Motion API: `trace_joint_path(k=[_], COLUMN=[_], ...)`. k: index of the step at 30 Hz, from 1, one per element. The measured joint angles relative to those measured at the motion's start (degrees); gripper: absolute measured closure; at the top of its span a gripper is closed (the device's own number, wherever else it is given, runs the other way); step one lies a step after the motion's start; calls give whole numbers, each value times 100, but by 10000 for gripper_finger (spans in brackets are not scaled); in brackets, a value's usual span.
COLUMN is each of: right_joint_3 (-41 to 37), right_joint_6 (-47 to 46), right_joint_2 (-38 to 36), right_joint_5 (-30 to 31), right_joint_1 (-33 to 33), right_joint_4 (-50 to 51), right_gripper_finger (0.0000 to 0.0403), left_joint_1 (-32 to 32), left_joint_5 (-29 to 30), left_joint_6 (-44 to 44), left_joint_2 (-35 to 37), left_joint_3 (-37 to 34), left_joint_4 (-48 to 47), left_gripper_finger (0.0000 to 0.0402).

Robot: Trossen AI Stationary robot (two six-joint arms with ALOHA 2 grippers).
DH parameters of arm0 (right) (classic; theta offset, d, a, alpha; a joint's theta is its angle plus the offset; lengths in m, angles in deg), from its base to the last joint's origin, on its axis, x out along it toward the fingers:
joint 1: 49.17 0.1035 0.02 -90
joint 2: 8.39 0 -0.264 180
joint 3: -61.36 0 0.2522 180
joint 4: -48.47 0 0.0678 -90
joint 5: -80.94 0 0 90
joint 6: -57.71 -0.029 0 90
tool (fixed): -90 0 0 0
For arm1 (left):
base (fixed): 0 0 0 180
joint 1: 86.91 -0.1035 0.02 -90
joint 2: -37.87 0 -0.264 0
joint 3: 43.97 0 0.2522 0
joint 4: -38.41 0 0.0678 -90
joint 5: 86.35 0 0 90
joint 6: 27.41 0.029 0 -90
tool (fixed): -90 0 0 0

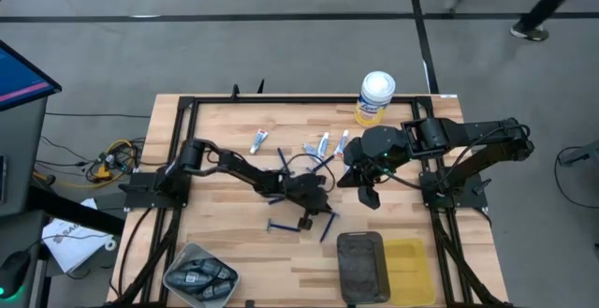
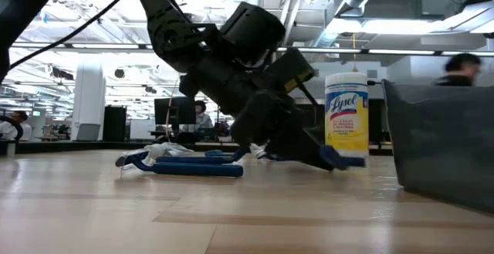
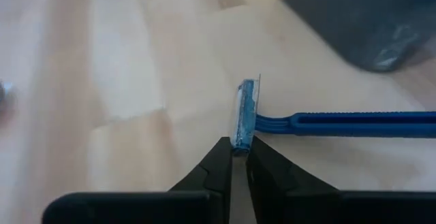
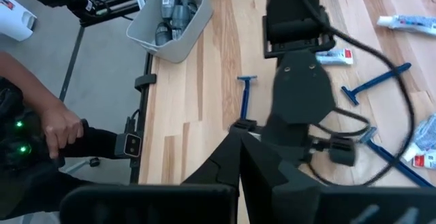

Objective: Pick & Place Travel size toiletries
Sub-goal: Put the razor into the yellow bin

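Note:
My left gripper (image 1: 323, 212) is low over the table's middle, shut on a dark blue razor (image 1: 329, 226). Its handle (image 3: 354, 123) points toward the near edge, left of a dark grey tray (image 3: 354, 20). My right gripper (image 1: 370, 196) hovers shut just right of it and touches nothing. A second razor (image 1: 281, 226) lies flat on the wood left of the left gripper. More razors (image 1: 281, 163) and small white tubes (image 1: 259, 141) (image 1: 320, 145) lie farther back. In the low view, razors (image 2: 193, 167) lie in front of the left arm. My left gripper pinches one end of the razor's head (image 3: 240, 142) between its two fingertips (image 3: 221, 159), only at their free ends. The fingers slant down at it and lie along the head, across the handle. The handle lies about level; whether it rests on the table I cannot tell.
A grey bin (image 1: 199, 275) holding dark grey pieces sits at the near left corner. The dark grey tray (image 1: 362, 263) and a yellow tray (image 1: 412, 269) sit at the near edge. A yellow canister (image 1: 375, 97) stands at the far edge. A person's hand (image 4: 61, 125) is beside the table.

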Motion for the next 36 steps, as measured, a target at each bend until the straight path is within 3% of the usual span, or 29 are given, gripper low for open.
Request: trace_joint_path(k=[13,19,22,27,32,36], right_joint_3=[0,-155,-236,-435,-625,-610], right_joint_6=[-120,-1013,-1659,-2565,-3002,-3024], right_joint_2=[0,2,4,107,314,559], right_joint_5=[645,1108,1130,1300,1373,1263], right_joint_1=[0,0,0,0,-180,-325], right_joint_4=[-3,2,-8,-158,-796,-1638], right_gripper_finger=[403,394,366,282,195,156], left_joint_1=[-31,23,46,34,75,131], left_joint_5=[961,1906,2528,3395,3687,3791], left_joint_6=[-32,-39,-37,4,50,211], left_joint_2=[2090,3119,3659,4453,4905,4993], left_joint_3=[-1057,-1317,-1433,-1541,-1544,-1545], left_joint_4=[-289,-594,-590,-674,-724,-792], left_gripper_finger=[376,376,376,376,376,376])
